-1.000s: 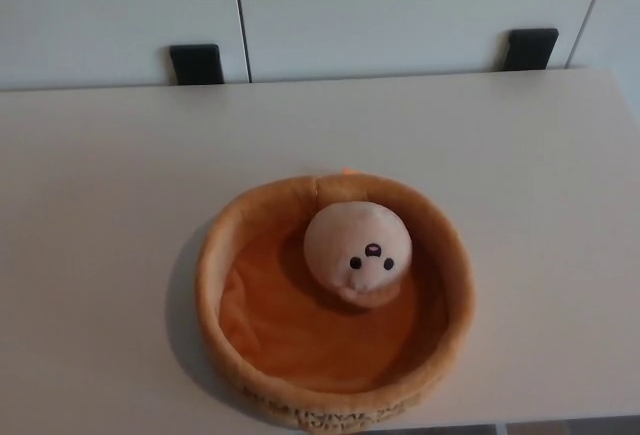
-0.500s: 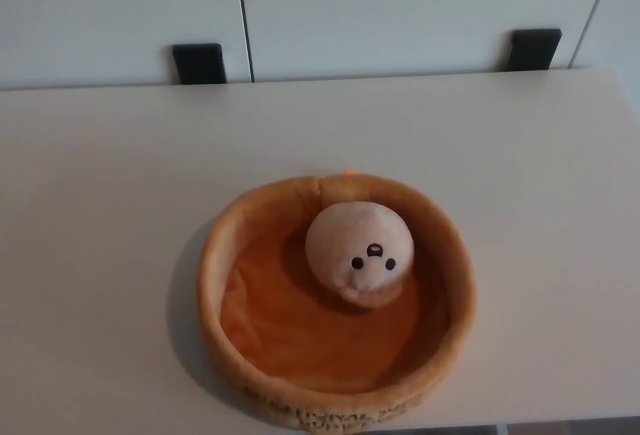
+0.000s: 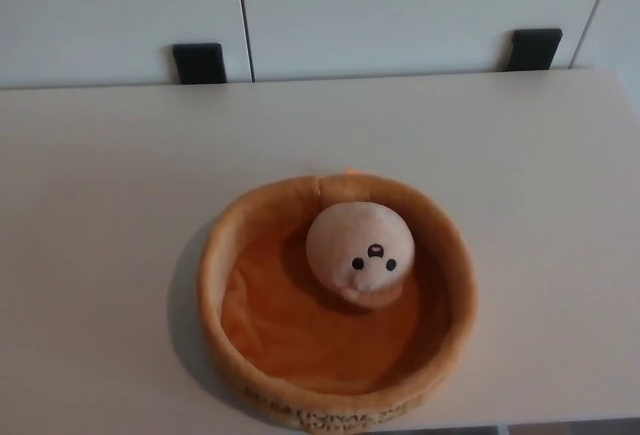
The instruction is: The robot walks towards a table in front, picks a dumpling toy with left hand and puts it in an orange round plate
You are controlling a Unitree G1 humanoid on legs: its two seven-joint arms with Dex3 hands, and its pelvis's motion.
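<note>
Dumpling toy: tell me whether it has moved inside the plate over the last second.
No. The dumpling toy sits by the orange plate's far rim as before.

Round orange plush plate (image 3: pixel 215 285) is soft cloth w/ a fuzzy matt nap, thick padded rim, and the inner lining looks smoother & a bit crumpled. Pale peach round dumpling toy (image 3: pixel 358 253) is plush fabric too, matt, w/ small dark glossy-looking eyes. White counter (image 3: pixel 110 175) is smooth, prob laminate, matt w/ a soft sheen. White cabinet panels (image 3: pixel 400 10) behind look smooth & matt; black brackets (image 3: pixel 198 62) are matt, material unclear.
</note>
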